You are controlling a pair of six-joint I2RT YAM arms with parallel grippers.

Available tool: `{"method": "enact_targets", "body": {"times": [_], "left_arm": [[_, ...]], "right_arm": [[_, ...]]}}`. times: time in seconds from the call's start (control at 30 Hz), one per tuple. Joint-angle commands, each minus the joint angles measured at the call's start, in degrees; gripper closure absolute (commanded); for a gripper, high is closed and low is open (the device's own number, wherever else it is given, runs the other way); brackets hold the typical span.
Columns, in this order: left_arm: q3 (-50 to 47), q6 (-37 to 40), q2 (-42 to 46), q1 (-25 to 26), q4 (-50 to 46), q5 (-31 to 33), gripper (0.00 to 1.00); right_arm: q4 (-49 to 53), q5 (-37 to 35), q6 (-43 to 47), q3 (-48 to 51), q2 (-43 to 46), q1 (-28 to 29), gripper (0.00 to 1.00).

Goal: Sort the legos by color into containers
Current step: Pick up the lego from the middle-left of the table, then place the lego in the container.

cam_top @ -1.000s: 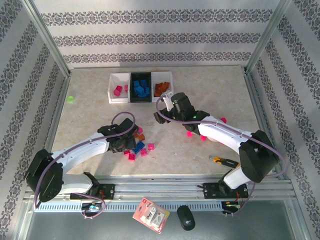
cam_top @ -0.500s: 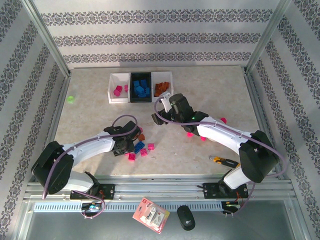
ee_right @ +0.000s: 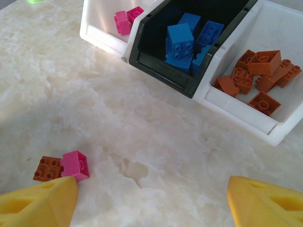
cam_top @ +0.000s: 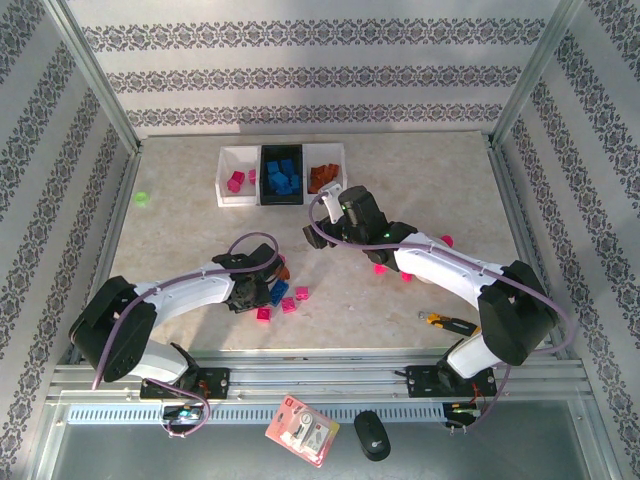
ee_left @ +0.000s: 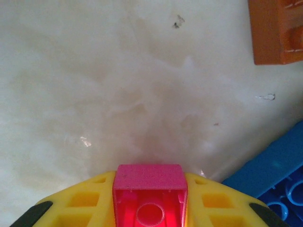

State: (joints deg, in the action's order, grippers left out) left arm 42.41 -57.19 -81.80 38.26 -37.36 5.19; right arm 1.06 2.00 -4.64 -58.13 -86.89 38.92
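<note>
My left gripper [cam_top: 257, 291] is down at the loose pile of legos [cam_top: 282, 298] near the table's front. In the left wrist view it [ee_left: 149, 191] is shut on a magenta-pink brick [ee_left: 149, 176], hollow side toward the camera. An orange brick [ee_left: 277, 30] and a blue brick [ee_left: 274, 189] lie beside it. My right gripper [cam_top: 320, 232] hovers open in front of the containers [cam_top: 226, 186], nothing between its fingers [ee_right: 40, 203]. The left white bin [ee_right: 97, 30] holds pink bricks [ee_right: 128, 19], the black bin [ee_right: 158, 64] blue ones [ee_right: 182, 38], the right white bin [ee_right: 236, 111] orange ones [ee_right: 258, 71].
A pink brick [ee_right: 75, 164] and an orange brick [ee_right: 47, 169] lie by my right gripper's left finger. More pink bricks [cam_top: 380, 268] sit under the right arm. A small green bit [cam_top: 141, 198] lies far left; a yellow-black tool [cam_top: 445, 322] near the front right.
The left arm has lowered its gripper slightly at the pile. The right gripper has barely moved.
</note>
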Motion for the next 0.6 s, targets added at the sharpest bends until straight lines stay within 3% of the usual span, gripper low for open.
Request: {"method": "enact_targets", "body": {"times": [0.0,0.23,0.47,0.57], "left_arm": [[3.9,1.0,2.8,0.2,-4.7,5.4,0.73],[11.3,9.0,5.4,-5.0,-3.1,14.4,0.72],[22.6,22.9,-2.5,-18.2,2.8,11.3,0.72],[29.8,27.4,-8.4,-21.3,4.7,10.5,0.72]], "right_arm": [[-0.4,1.4,-0.7,-1.3,0.3,0.9,0.17],[-2.0,6.0,-0.5,-1.1,1.5,1.0,0.15],[-1.2,8.0,1.8,-0.5,1.5,2.0,0.15],[-0.9,7.1,1.7,-0.1,1.4,2.3,0.15]]}}
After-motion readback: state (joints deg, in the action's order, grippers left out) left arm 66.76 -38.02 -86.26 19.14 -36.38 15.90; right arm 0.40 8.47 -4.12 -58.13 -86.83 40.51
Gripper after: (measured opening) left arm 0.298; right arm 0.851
